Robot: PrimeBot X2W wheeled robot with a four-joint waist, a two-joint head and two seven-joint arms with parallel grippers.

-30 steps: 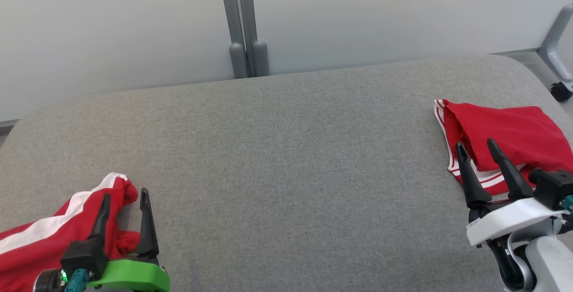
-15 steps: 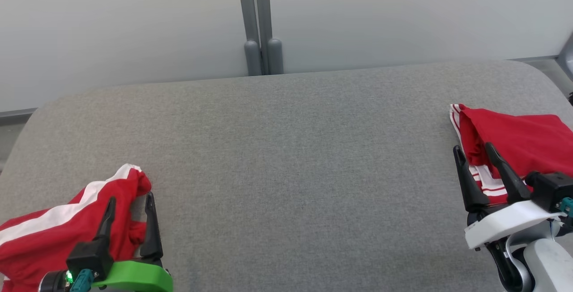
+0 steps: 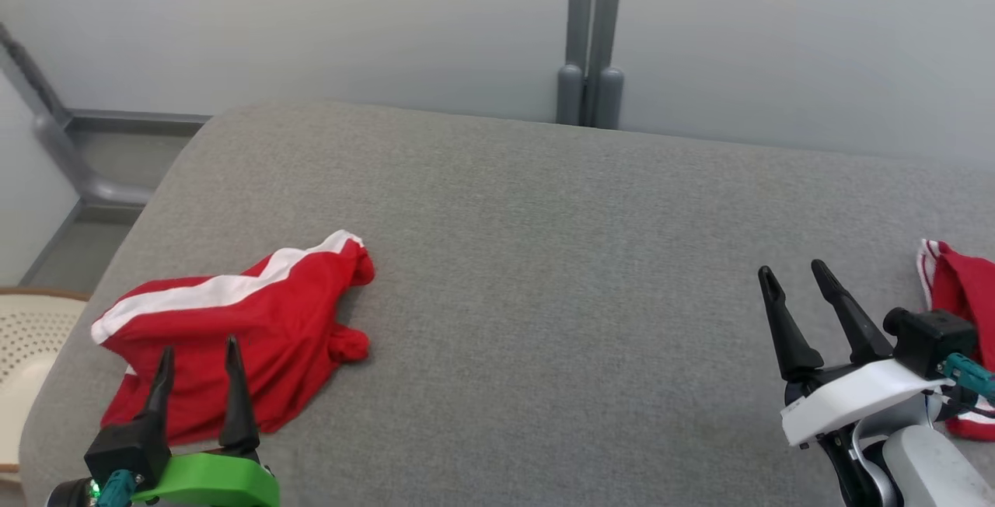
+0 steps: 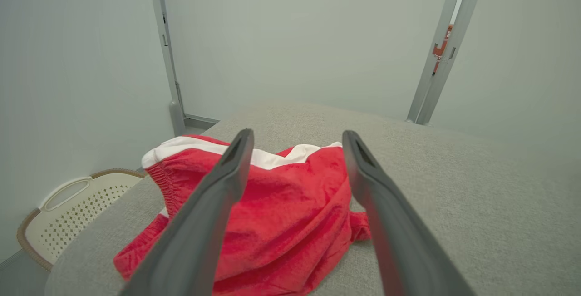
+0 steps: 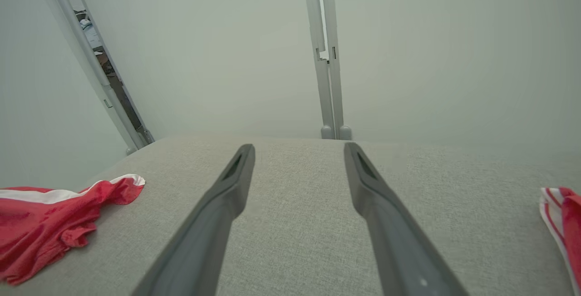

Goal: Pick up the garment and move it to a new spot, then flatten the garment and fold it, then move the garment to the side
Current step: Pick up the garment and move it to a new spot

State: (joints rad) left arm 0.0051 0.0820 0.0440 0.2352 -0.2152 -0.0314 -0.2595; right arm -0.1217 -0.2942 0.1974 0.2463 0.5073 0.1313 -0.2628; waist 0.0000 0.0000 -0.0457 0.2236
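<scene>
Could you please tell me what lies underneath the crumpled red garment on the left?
The red garment rests directly on the grey table; its bunched folds hide anything beneath them.

Grey padded table, cream perforated basket beside its left edge, grey wall posts.

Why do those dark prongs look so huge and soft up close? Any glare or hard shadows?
Left wrist view: the left tool sits right against a wide lens, so its fingers loom large and soft-edged; the red garment behind is sharper. Right wrist view: same with the right tool. Head view: soft, even light, no glare, only faint shadows under the garment.
</scene>
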